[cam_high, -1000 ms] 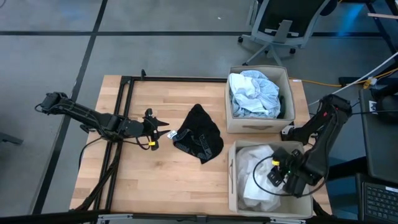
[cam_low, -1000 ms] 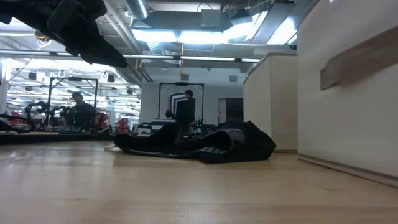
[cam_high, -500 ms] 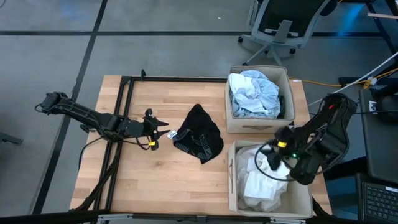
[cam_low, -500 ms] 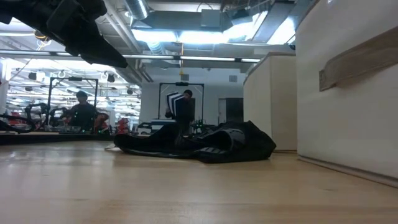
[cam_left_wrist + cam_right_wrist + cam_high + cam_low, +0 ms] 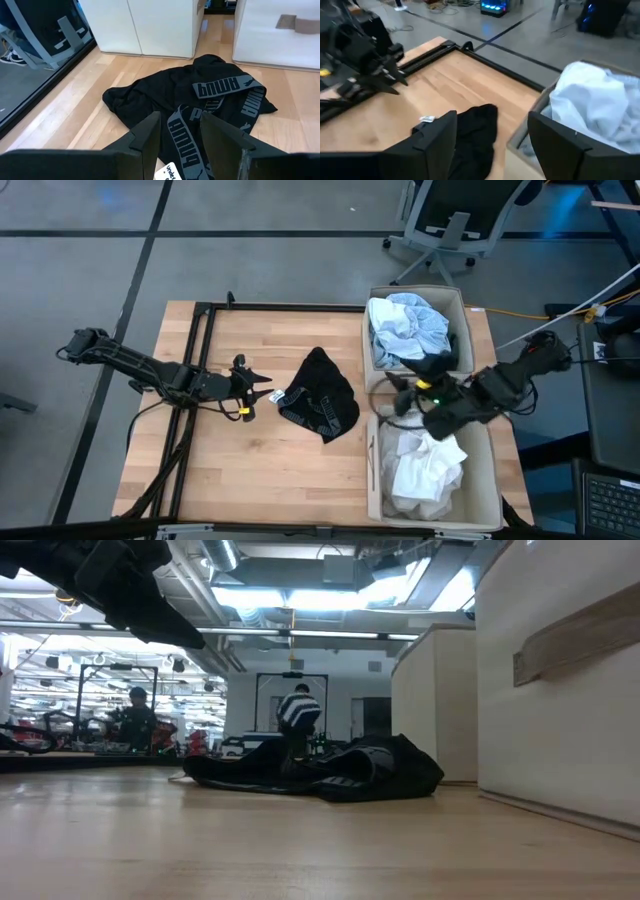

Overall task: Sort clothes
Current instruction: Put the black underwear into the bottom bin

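Filling the middle of the high view, a pale wooden surface [image 5: 250, 470] sits on a grey floor, with a black metal frame [image 5: 200, 360] along its left part and an office chair [image 5: 455, 215] in the upper right of the frame. Two beige fabric boxes stand at the right side of the surface: the upper box [image 5: 460, 310] holds pale blue and white clothes [image 5: 405, 330], the lower box [image 5: 485, 500] holds a white garment [image 5: 425, 470]. The low view looks across the surface into a workshop with bright ceiling lights, where two people show far back, one in a striped top [image 5: 297, 712].

A black garment [image 5: 320, 407] lies crumpled in the centre of the frame, just left of the boxes; grey waistbands with printed letters run across it, and a small white tag [image 5: 170, 172] shows at its near edge.

The left end effector [image 5: 262, 394] hovers just left of that garment, its fingers [image 5: 147, 137] parted and holding nothing. The right end effector [image 5: 395, 392] is over the gap between the two boxes, fingers [image 5: 440, 132] spread wide and, as far as the wrist view shows, empty.
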Controlling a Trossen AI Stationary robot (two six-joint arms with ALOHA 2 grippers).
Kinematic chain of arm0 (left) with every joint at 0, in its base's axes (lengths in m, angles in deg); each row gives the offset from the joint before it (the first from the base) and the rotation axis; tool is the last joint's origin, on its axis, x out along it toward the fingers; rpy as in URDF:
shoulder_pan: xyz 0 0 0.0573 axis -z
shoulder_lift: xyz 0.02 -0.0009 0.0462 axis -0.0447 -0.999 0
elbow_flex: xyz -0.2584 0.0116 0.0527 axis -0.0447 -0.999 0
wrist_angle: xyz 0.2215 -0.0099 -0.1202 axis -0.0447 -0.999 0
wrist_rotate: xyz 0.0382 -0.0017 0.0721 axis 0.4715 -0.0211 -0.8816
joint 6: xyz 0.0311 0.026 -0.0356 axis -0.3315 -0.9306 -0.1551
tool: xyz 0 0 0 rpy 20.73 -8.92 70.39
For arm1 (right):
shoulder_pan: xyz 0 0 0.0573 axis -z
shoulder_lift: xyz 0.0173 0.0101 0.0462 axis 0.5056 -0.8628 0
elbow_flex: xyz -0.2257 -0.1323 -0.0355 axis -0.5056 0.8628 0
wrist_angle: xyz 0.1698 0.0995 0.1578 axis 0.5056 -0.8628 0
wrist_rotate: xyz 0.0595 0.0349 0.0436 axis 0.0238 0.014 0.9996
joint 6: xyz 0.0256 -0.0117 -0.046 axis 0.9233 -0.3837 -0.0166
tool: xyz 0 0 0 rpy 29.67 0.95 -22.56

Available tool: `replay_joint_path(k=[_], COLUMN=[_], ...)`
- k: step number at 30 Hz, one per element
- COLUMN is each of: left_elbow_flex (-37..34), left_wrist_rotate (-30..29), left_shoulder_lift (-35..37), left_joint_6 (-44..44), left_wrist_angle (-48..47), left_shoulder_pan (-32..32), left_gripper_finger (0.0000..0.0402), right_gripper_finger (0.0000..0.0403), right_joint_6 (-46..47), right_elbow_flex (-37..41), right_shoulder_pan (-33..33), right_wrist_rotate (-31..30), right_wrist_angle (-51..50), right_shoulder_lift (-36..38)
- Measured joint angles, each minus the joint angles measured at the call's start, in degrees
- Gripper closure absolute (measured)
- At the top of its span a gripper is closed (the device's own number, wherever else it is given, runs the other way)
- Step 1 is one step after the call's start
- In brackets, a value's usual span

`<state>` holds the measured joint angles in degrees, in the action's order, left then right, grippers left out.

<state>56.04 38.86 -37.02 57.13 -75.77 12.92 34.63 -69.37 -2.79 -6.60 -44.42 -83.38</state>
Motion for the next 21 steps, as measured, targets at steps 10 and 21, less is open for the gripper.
replay_joint_path(k=[10,21], left_elbow_flex=[0.00,0.00], left_wrist_rotate=[0.02,3.23], left_shoulder_lift=[0.00,0.00], left_joint_6=[-0.89,-0.76], left_wrist_angle=[-0.01,-0.53], left_shoulder_pan=[0.00,0.00], left_gripper_finger=[0.0270,0.0270], right_gripper_finger=[0.0159,0.0116], right_joint_6=[-29.70,-38.02], right_elbow_flex=[0.04,0.04], right_shoulder_pan=[14.03,24.47], right_wrist_rotate=[16.24,39.78], right_wrist_angle=[20.54,30.38], right_shoulder_lift=[-9.92,-22.58])
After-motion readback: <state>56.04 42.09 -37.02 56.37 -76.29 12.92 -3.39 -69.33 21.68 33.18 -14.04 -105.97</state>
